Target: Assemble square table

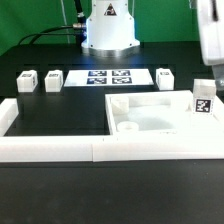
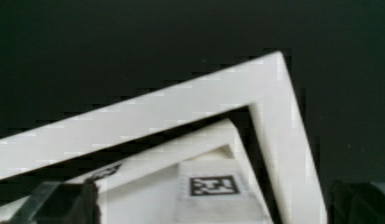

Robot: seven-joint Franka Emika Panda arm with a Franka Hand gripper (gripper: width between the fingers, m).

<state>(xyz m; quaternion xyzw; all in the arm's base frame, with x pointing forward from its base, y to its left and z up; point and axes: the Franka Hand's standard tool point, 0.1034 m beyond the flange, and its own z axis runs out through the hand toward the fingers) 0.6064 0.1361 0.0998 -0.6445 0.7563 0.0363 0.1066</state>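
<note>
Exterior view: the claw [image 1: 207,72] hangs spread wide but not fully, with nothing in it. The tabletop [image 1: 150,112] lies flat below it and off toward the exterior view's left, set into the angle of the border wall [image 1: 100,150]. A tagged white piece [image 1: 203,102] stands right under the claw; I cannot tell whether it is a post or part of the top. A leg post [image 1: 165,78] stands near the claw, beside the marker board [image 1: 108,77]. Another leg post [image 1: 53,80] and a third leg post [image 1: 26,80] stand well apart from it.

Wrist view: beneath the claw the tabletop's corner [image 2: 171,165] carries a tag [image 2: 212,185]. A dark fingertip [image 2: 50,203] stands clear of it.

The top looks like stiff, light, smooth plastic. It is likely too broad to span, so a pinch across its rim near this corner seems best. It may slip.
</note>
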